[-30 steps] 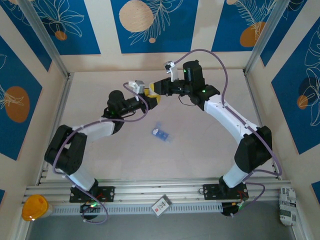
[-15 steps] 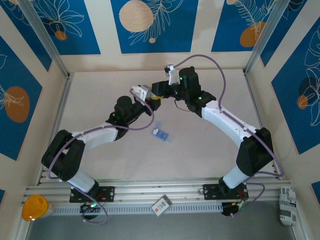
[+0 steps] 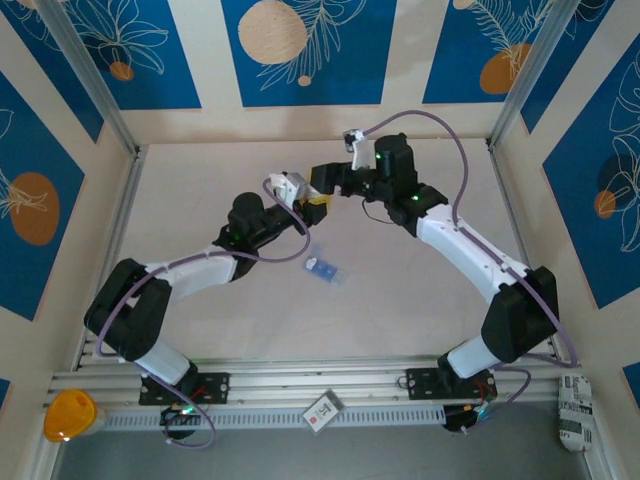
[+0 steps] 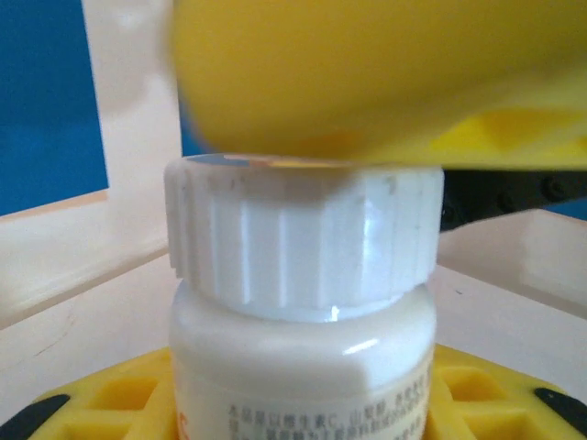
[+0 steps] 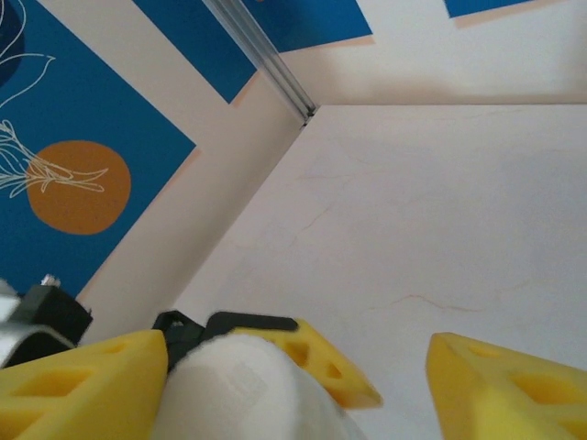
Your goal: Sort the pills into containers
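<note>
A white pill bottle (image 4: 303,367) with a ribbed white cap (image 4: 303,238) stands between the yellow fingers of my left gripper (image 4: 303,412), which is shut on its body. My right gripper (image 5: 298,371) is open around the cap (image 5: 243,385), one finger (image 5: 78,390) beside it and the other finger (image 5: 514,385) well apart. Both grippers meet above the far middle of the table: the left gripper (image 3: 303,197) and the right gripper (image 3: 322,184). The blue pill box, the containers (image 3: 323,268), lies on the table just in front of them. The pills are hidden.
An orange bottle (image 3: 68,415) stands on the near rail at the left. A white card (image 3: 322,410) lies on that rail in the middle. A white object (image 3: 572,410) sits at the near right. The back wall (image 5: 183,220) is close behind the grippers.
My right gripper has opened off the bottle's cap and its arm has shifted slightly right. The left arm has shifted only slightly and now holds almost still with the bottle.
</note>
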